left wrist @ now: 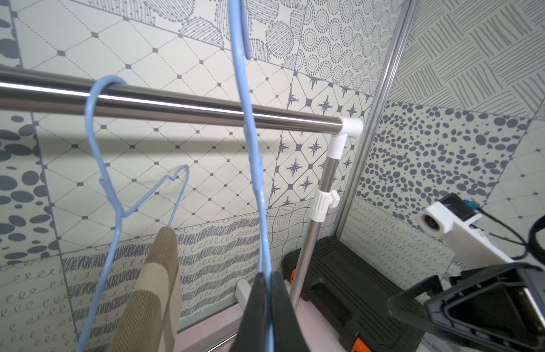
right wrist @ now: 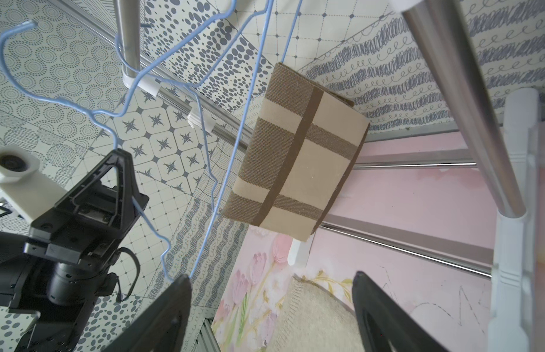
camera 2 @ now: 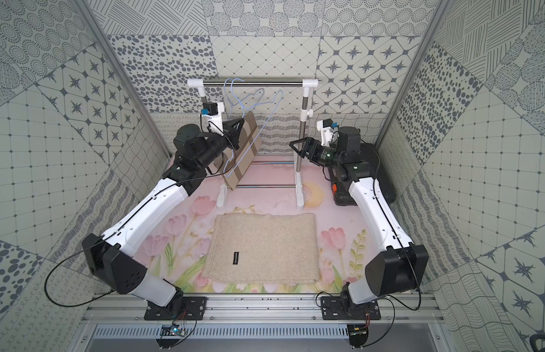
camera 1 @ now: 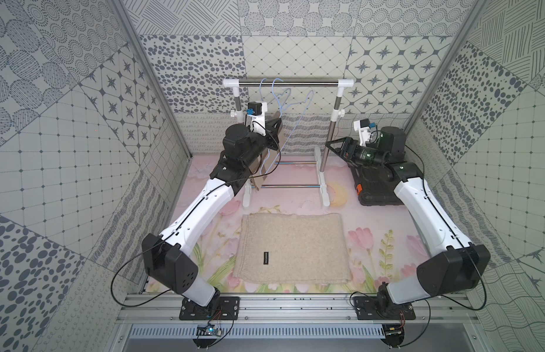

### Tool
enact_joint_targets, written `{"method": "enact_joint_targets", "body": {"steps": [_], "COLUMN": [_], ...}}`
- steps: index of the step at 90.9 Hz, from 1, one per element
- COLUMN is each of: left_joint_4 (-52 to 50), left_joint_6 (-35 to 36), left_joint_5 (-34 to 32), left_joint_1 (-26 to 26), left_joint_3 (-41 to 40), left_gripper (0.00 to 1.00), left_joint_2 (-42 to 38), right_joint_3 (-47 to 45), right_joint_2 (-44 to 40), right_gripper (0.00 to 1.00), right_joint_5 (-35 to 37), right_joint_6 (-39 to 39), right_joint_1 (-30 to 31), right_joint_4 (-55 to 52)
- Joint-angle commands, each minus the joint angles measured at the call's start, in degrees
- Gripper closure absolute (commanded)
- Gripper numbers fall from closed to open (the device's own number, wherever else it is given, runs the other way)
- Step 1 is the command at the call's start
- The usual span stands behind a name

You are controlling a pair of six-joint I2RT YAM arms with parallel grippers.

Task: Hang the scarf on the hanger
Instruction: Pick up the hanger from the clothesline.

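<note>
The beige knitted scarf (camera 1: 292, 248) (camera 2: 262, 248) lies folded flat on the floral mat at the front, with neither gripper touching it. At the back stands a clothes rack with a steel rail (camera 1: 289, 82) (left wrist: 173, 105). My left gripper (left wrist: 266, 274) (camera 2: 239, 122) is shut on the wire of a blue hanger (left wrist: 251, 146), whose hook stands free above the rail. A second blue hanger (left wrist: 109, 79) hooks over the rail and carries a brown plaid cloth (right wrist: 295, 158) (camera 2: 243, 146). My right gripper (right wrist: 271, 275) (camera 2: 294, 144) is open and empty beside the rack's right post.
A black case (camera 1: 374, 189) (left wrist: 341, 289) with orange latches sits at the back right, under the right arm. The rack's white feet and lower bars (camera 1: 295, 186) cross the mat behind the scarf. Patterned walls enclose three sides.
</note>
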Motion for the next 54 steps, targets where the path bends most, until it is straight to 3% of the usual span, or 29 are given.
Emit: {"method": "enact_joint_targets", "body": {"steps": [1, 15, 33, 42, 54], "left_joint_4": [1.3, -4.5, -4.5, -2.1, 5.0], "left_joint_6": [-23.1, -34.2, -40.7, -44.3, -47.6], "left_joint_5": [-5.0, -12.1, -32.6, -43.3, -57.3], "left_joint_1": [-1.9, -6.0, -22.1, -31.9, -43.6], "left_joint_3": [-15.7, -29.7, -46.1, -52.2, -59.2], "left_gripper": [1.0, 1.0, 1.0, 1.0, 1.0], "left_joint_2": [-12.1, -25.9, -41.9, -44.8, -42.7], "right_joint_3": [-4.0, -12.4, -22.3, -26.3, -33.1], "right_joint_2": [-3.3, -7.4, -10.7, -12.5, -16.8], "right_gripper": [0.16, 0.16, 0.16, 0.16, 0.14], "right_joint_5": [2.8, 5.9, 7.9, 9.4, 11.7], "right_joint_6": [-3.7, -3.3, -4.3, -2.0, -0.1], "right_joint_1": [0.2, 1.0, 5.5, 7.2, 9.0], "right_joint_4": [-5.0, -8.4, -7.8, -6.8, -5.9]}}
